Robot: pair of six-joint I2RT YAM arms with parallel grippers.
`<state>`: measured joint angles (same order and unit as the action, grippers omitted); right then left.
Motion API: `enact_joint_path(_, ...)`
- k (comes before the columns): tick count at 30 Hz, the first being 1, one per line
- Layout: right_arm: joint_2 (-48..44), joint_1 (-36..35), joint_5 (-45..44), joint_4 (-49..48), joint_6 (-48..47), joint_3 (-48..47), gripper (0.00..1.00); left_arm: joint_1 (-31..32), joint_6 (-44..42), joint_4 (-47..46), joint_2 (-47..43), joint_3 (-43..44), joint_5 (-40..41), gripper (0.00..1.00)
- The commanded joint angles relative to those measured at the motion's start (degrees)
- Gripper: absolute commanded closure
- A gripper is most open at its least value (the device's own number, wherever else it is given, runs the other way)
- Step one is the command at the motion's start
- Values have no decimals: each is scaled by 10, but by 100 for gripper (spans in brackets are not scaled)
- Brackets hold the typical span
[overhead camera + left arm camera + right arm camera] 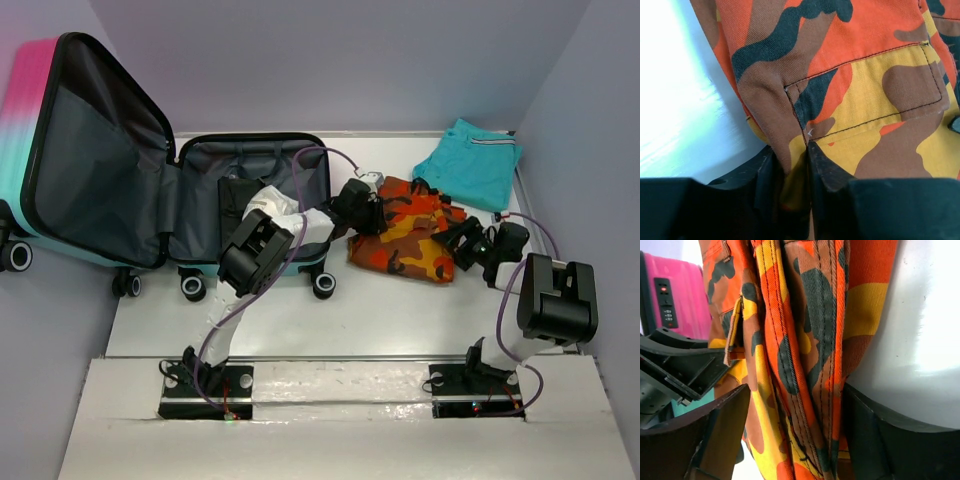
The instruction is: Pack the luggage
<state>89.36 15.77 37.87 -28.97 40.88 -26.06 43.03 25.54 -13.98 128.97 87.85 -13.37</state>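
The luggage [150, 190] lies open at the left. Its pink-to-teal lid [40, 120] stands up, and its dark grey lined base [255, 165] lies flat with a black item inside. An orange camouflage garment [410, 235] lies on the white table right of the luggage. My left gripper [365, 205] is shut on a fold at the garment's left edge [850, 100], and the fabric is pinched between its fingertips [827, 165]. My right gripper [462, 240] is at the garment's right edge. A thick bunch of the fabric [800, 365] fills the space between its fingers [727, 425].
A folded teal garment [470, 165] lies at the back right by the wall. Purple walls close in the back and right sides. The luggage's wheels [195, 288] stand along its near edge. The pink shell [685, 295] shows in the right wrist view.
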Motion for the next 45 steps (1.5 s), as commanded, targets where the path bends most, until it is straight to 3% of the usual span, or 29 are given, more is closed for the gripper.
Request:
enact_joint_path(1, -15, -21, -17, 94, -25, -1, 22, 18, 7, 7, 10, 3, -34, 67)
enact_joint_path(3, -39, -21, -80, 136, -41, 0, 5, 18, 6, 7, 8, 3, -32, 70)
enact_joint_path(9, -160, -21, -221, 228, -65, 16, 0, 18, -3, 15, 8, 8, -27, 70)
enact_joint_path(19, -66, -28, -130, 229, -68, -28, 0, 18, -15, 25, 7, 18, -21, 68)
enact_joint_path(22, -43, -34, -89, 212, -49, -36, 18, 18, -15, 26, 10, 21, -20, 69)
enact_joint_path(24, -35, -40, -89, 183, -41, -37, 24, 18, -15, 26, 9, 19, -19, 70)
enact_joint_path(28, 4, -40, -65, 136, -17, -38, 71, 18, -14, 26, 9, 16, -17, 86)
enact_joint_path(29, -3, -40, -71, 114, -4, -34, 92, 18, -14, 26, 8, 15, -18, 93)
enact_joint_path(36, -153, -40, -72, 65, 16, 25, 93, 17, -12, -26, -76, -44, -20, 94)
enact_joint_path(40, -277, -53, -55, 102, 17, 1, 93, 16, -8, -30, -147, -48, -17, 94)
enact_joint_path(45, -290, -95, -18, 117, 54, -86, 93, -11, -5, 10, -223, -9, -32, 94)
